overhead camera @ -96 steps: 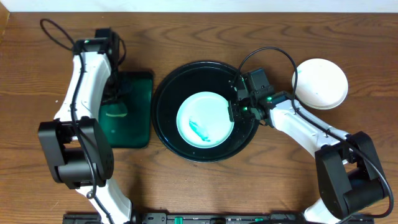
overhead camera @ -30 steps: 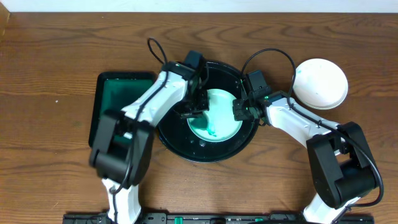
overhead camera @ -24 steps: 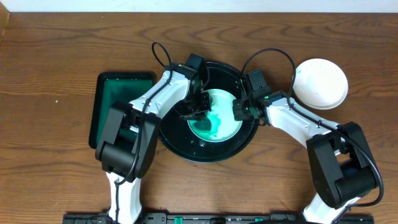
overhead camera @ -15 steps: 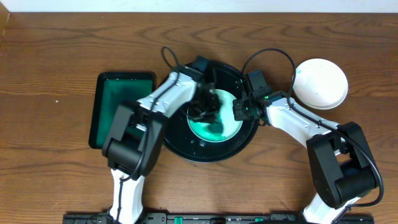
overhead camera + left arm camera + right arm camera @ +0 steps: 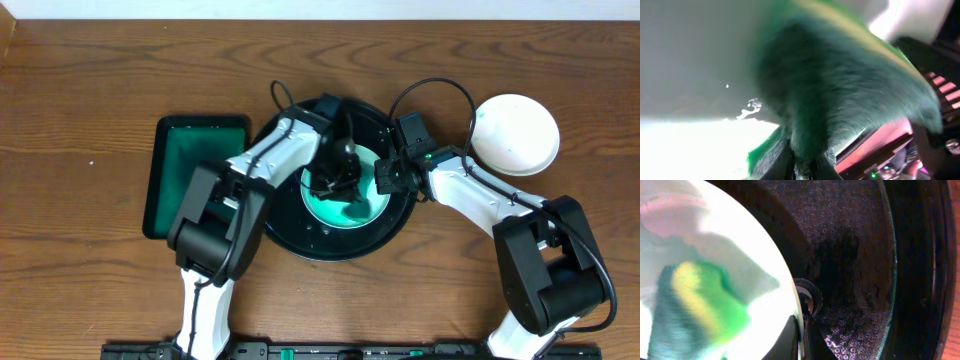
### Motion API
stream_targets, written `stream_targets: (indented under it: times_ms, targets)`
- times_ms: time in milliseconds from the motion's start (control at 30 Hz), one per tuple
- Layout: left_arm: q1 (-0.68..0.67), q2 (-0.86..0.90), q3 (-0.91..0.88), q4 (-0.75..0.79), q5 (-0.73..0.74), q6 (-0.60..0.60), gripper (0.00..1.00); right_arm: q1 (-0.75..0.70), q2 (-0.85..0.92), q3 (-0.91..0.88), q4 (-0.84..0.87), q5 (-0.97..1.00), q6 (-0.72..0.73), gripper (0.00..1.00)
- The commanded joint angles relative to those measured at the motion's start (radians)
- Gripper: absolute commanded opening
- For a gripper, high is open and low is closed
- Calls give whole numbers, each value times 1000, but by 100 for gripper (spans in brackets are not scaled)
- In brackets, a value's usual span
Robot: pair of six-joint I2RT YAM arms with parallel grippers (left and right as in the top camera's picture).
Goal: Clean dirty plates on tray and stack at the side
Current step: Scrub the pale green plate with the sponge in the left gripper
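Overhead cam has the dirty plate (image 5: 352, 212) sitting in the middle of the black tray (image 5: 285, 232), with green smear on its face. The left pincer (image 5: 335, 172) is clamped on a green-and-yellow sponge (image 5: 840, 90) and pressed down on the plate. The right pincer (image 5: 386, 178) is pinched together on the plate's right rim to pin it. So I'd call this the scrubbing step, mid-wipe. A white plate (image 5: 515, 135) sits on the bench (image 5: 80, 90) off to the right, just beside the tray. Next up imo: run the sponge over the rest of the smear, lift it clear, then the right arm carries the plate onto that white one.
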Motion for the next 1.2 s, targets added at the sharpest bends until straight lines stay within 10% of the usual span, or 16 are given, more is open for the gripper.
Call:
stream_targets:
  times_ms: [0, 267, 533, 867, 1167]
  targets:
    - [110, 40, -21, -39, -318, -3, 7, 10, 31, -7, -13, -5, 11, 1]
    - [202, 40, -21, -192, -624, -3, 7, 8, 31, -7, -13, -6, 11, 1]
    - [147, 40, -21, -181, -628, -50, 7, 8, 31, -7, -13, -6, 14, 1]
    - [-19, 40, -21, 34, -160, -37, 7, 8, 31, -7, -15, -6, 14, 1]
    - [-61, 40, -21, 102, -71, -59, 7, 8, 31, -7, -32, -6, 14, 1]
